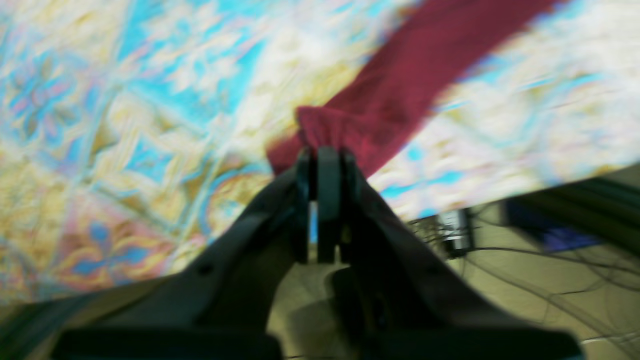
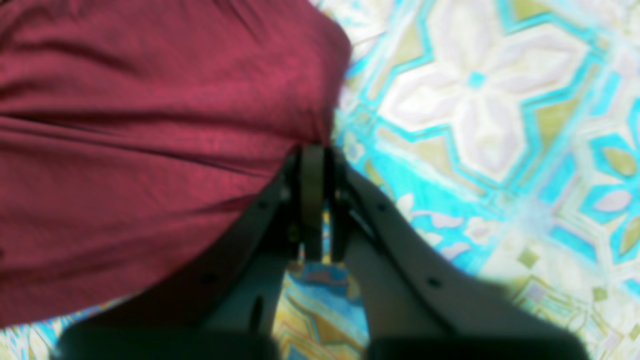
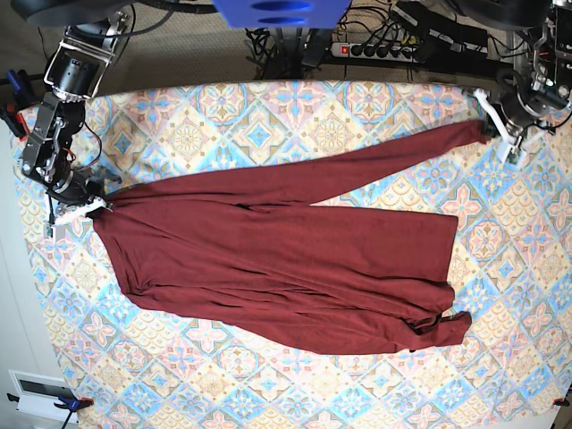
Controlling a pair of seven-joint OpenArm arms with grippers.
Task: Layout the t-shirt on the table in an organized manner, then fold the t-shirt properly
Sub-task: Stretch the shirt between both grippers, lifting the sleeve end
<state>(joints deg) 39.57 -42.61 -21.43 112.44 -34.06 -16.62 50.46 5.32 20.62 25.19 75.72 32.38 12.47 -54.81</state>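
Observation:
The dark maroon t-shirt (image 3: pixel 286 259) lies spread across the patterned table (image 3: pixel 295 384), with one long sleeve stretched toward the far right corner. My left gripper (image 3: pixel 487 132) is shut on the end of that sleeve (image 1: pixel 390 95) near the table's far right edge. In the left wrist view the left gripper (image 1: pixel 325 152) has bunched maroon cloth between its jaws. My right gripper (image 3: pixel 96 207) is shut on the shirt's left edge (image 2: pixel 150 140). In the right wrist view the right gripper (image 2: pixel 315 150) pinches the cloth's border. The other sleeve (image 3: pixel 438 326) lies folded at the near right.
A power strip (image 3: pixel 384 49) and cables lie on the floor beyond the far edge. A blue object (image 3: pixel 281 11) hangs at the top centre. Floor and cables (image 1: pixel 525 260) show past the table edge in the left wrist view. Clamps (image 3: pixel 67 404) hold the tablecloth corners.

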